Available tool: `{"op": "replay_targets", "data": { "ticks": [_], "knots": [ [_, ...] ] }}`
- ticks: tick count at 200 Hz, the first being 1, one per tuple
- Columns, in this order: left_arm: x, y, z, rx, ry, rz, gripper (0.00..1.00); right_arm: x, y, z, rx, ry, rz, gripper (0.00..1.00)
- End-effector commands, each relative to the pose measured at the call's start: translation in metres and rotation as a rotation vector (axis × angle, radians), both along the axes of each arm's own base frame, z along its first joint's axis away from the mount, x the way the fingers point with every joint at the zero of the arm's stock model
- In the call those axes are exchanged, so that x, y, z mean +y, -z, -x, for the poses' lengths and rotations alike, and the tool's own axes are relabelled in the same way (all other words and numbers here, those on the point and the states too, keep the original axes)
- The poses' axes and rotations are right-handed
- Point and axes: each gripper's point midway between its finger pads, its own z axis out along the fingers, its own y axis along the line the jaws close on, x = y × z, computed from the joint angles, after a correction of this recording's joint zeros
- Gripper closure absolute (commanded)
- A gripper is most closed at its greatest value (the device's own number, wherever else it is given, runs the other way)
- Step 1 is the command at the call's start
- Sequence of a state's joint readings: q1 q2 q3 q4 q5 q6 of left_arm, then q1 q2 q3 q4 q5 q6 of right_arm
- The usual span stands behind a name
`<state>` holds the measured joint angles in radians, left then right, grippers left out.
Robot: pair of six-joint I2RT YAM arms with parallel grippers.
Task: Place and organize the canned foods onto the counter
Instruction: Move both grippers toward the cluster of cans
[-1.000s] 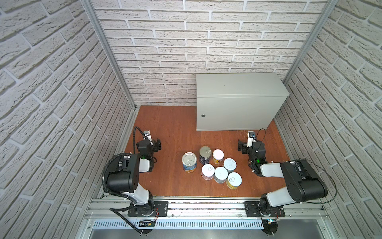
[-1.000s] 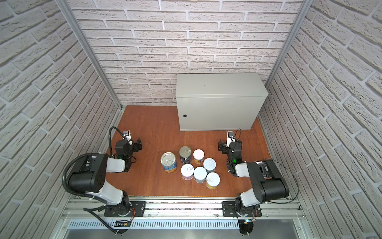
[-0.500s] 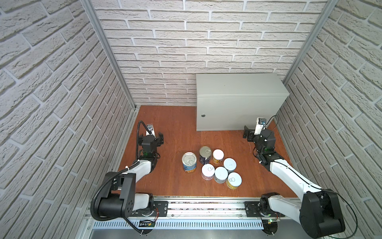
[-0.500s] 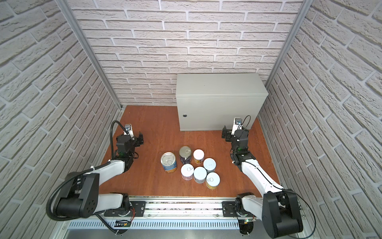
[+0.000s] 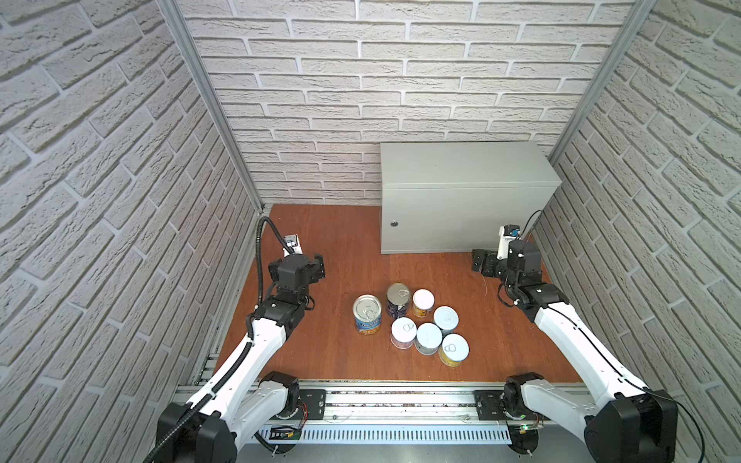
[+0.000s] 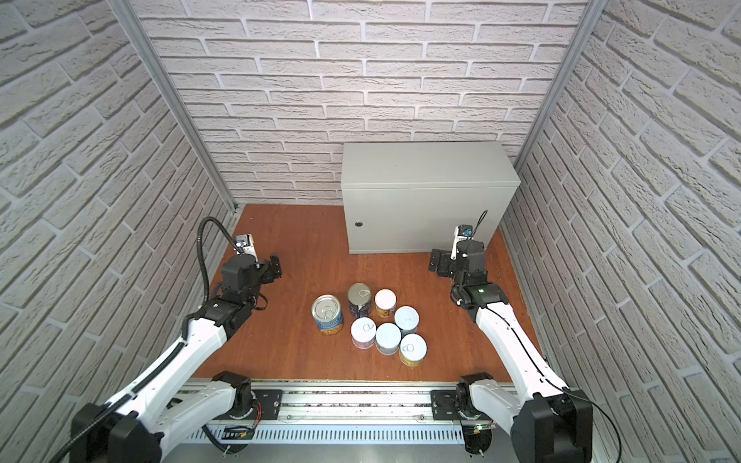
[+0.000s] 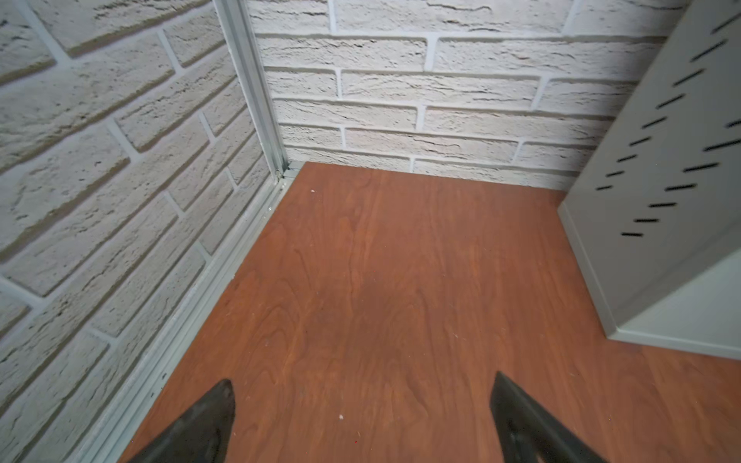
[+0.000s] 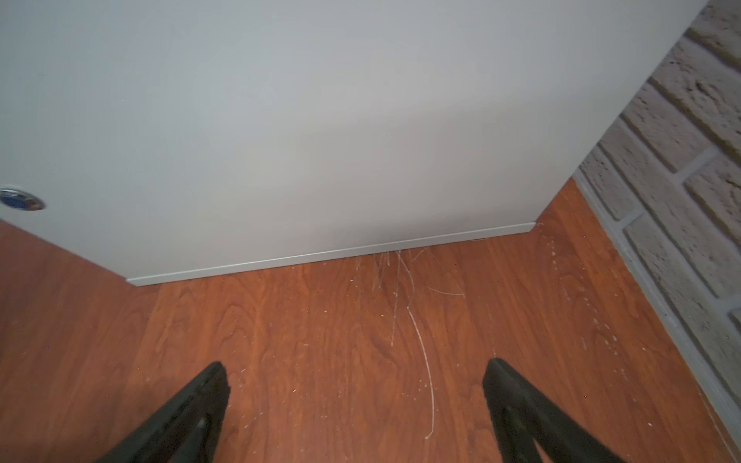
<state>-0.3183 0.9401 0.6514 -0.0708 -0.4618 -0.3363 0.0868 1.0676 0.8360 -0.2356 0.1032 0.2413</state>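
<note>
Quick status on my setup. My left gripper is spread as wide as it goes and has nothing in it. The left wrist view shows its two black fingers far apart over bare reddish-brown wooden floor, facing the corner of the white brick wall. My right gripper is the same deal, fully apart and empty, parked near the front face of the light grey metal box-shaped counter but not touching it. The right wrist view catches the small round lock at the edge and some pale scratches on the floor.

All seven canned foods sit upright on the floor in both top views, in a tight bunch in front of the counter and well apart from both grippers. The tall blue Progresso soup can is on the left of the bunch, with the tall dark navy can just beside it, then a short yellow-orange labelled can. In front of those are a short pinkish can, a short greyish-teal can, a short pale teal can and a short yellow can nearest my base rail. Several look to be touching, though I can't tell for every pair.
</note>
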Motion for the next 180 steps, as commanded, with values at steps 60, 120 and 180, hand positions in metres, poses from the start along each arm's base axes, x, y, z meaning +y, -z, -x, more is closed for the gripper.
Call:
{"op": "replay_targets", "data": {
  "ticks": [60,120,180],
  "knots": [
    [-0.037,0.024,0.023,0.12,0.144,0.037,0.02,0.098,0.0,0.041,0.122,-0.315,0.012,0.0],
    [-0.059,0.021,0.03,0.156,0.233,0.122,0.02,0.179,0.008,0.07,0.148,-0.56,0.027,0.0],
    [-0.087,0.011,0.06,0.237,0.337,0.151,0.02,0.199,0.02,0.075,0.171,-0.619,0.053,0.0]
  ]
}}
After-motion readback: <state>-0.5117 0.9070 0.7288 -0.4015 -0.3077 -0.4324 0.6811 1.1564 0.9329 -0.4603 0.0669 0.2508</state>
